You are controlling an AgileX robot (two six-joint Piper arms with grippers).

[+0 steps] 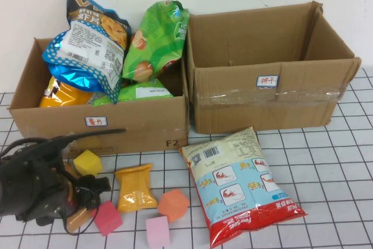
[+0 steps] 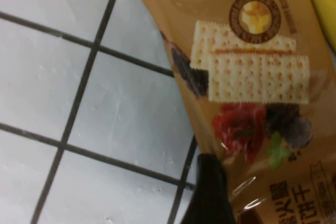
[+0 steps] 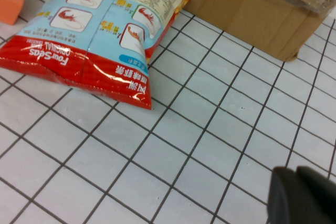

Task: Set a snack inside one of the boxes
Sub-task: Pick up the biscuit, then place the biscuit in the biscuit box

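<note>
Both boxes are matt brown corrugated cardboard — the left box bears a paper label, the right box is banded with glossy clear tape. The shrimp snack bag is shiny, crinkled plastic film, as is the cracker packet under the left gripper — its brown wrapper catches glare. The foam-like blocks look soft and matt. The table is a smooth white surface with dark grid lines. The right gripper appears as matt black plastic.
</note>
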